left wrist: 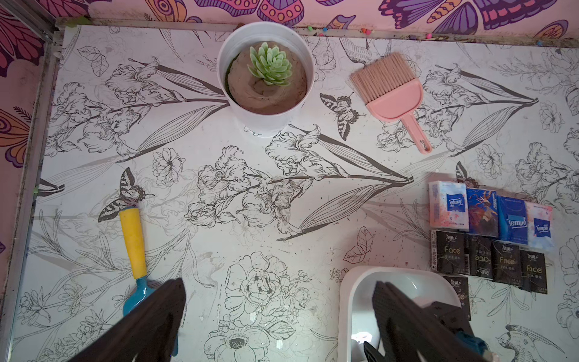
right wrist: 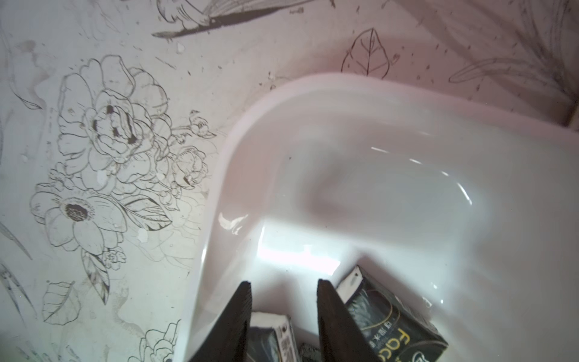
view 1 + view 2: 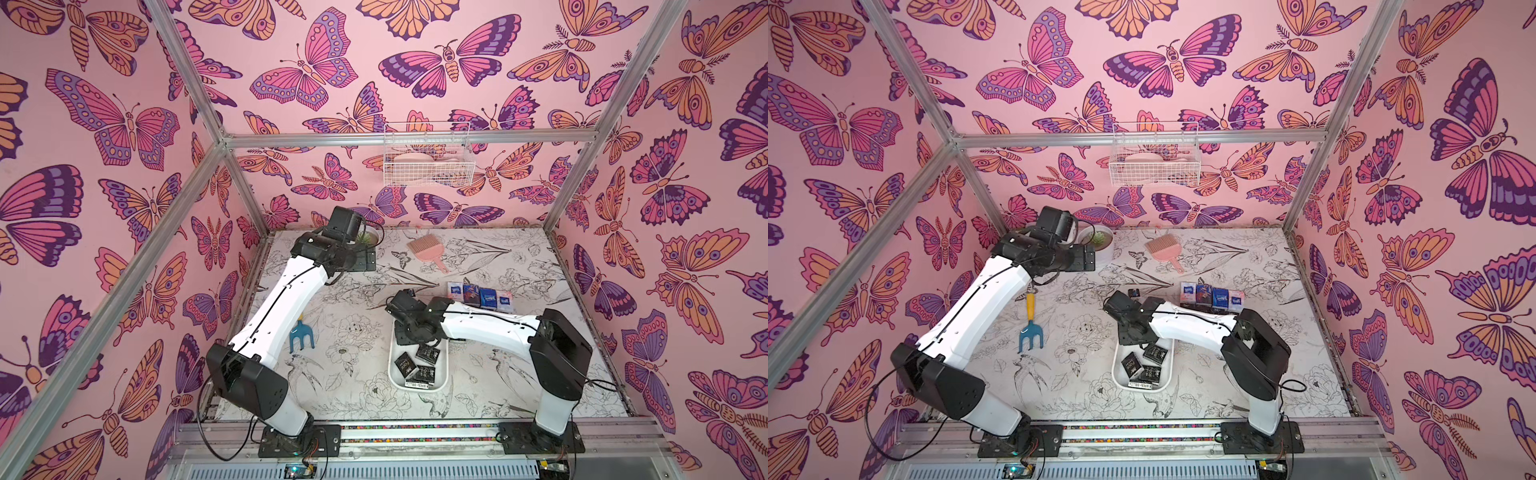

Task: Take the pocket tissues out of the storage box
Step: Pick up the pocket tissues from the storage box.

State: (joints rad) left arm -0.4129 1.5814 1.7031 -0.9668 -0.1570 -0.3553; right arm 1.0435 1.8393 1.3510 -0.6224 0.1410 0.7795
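Right gripper (image 2: 284, 282) is above the storage box (image 3: 391, 361), and we see its jaws part-way apart, not yet around any black Face packet (image 2: 266, 338), nothing clamped. A few pocket tissues (image 3: 424, 373) lie in the box's near end. Out on the table (image 1: 282, 219), just beyond the box, we have blue and white packets (image 1: 488, 216) in a row, with black packets (image 1: 488, 263) lined up right beside them. Left gripper (image 1: 279, 283) hangs spread wide, empty, over the table's far side.
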